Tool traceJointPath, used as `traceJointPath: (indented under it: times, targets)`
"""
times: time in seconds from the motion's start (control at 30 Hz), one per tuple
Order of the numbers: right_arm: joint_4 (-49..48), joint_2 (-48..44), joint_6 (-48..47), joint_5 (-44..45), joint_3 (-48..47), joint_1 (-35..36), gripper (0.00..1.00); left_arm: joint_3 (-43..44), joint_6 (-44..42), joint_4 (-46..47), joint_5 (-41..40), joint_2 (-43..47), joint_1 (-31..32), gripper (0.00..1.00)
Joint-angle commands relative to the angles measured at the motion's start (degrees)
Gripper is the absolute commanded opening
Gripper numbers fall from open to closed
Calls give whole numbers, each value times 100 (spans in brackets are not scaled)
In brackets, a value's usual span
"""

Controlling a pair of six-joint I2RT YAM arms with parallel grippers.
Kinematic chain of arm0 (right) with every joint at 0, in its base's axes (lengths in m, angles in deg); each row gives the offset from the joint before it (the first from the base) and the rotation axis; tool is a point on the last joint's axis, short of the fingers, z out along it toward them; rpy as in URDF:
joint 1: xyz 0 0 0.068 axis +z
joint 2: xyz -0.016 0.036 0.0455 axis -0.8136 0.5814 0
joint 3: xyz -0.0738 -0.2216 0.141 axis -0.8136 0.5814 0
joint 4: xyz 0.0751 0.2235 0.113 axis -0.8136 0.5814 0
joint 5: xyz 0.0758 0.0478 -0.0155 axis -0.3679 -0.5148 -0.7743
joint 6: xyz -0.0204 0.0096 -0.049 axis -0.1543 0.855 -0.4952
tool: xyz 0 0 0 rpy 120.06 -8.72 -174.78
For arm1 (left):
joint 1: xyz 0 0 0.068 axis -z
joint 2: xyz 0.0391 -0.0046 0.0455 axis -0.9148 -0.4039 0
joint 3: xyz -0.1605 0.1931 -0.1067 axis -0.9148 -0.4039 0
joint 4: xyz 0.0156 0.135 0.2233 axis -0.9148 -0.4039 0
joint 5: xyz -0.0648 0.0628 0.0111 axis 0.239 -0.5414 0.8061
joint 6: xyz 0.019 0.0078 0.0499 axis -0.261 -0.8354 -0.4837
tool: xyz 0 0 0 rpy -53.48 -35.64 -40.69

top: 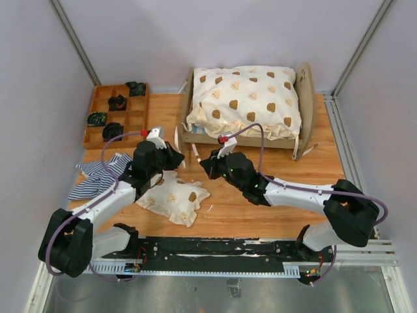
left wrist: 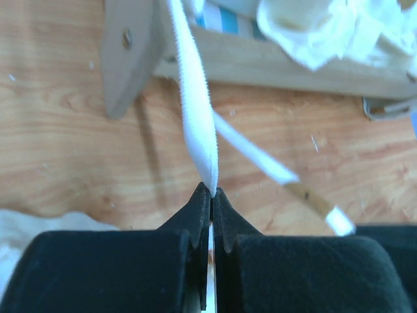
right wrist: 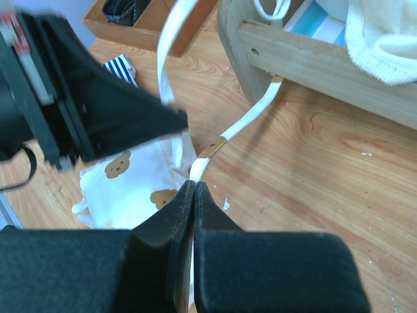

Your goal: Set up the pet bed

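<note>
The pet bed point(top: 306, 98) stands at the back centre, a plywood frame point(left wrist: 273, 65) with a cream bear-print quilt point(top: 247, 98) piled on it. A strip of its blue-and-white mattress point(left wrist: 225, 23) shows under the quilt. Two white ties hang from the bed's near-left corner. My left gripper point(left wrist: 212, 190) is shut on one white tie point(left wrist: 195, 98), curving slackly toward the frame. My right gripper point(right wrist: 194, 184) is shut on the other tie point(right wrist: 225, 134), which has a tan print. The two grippers point(top: 177, 158) point(top: 205, 164) sit close together in front of that corner.
A small bear-print pillow point(top: 172, 195) lies on the wooden table under the left arm. Striped cloth point(top: 98, 175) lies at the left. A brown compartment tray point(top: 117, 114) with dark items stands at the back left. Walls enclose the sides.
</note>
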Motion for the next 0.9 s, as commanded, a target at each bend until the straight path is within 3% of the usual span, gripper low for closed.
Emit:
traceJointPath:
  times: [0.0, 0.3, 0.37, 0.53, 0.87]
  targets:
    - [122, -245, -196, 135, -286, -114, 0, -481, 116, -210, 195, 372, 378, 0]
    - [40, -347, -116, -281, -467, -165, 0, -1101, 368, 314, 322, 326, 1127, 2]
    - [102, -313, -106, -299, -574, -172, 0, -1166, 361, 364, 203, 330, 1242, 9]
    - [319, -181, -15, -516, -738, -251, 0, -1123, 69, 362, -99, 671, 1249, 46]
    - [455, 87, 387, -986, -933, -441, 0, -1069, -1430, 1031, -782, 1304, 1251, 56]
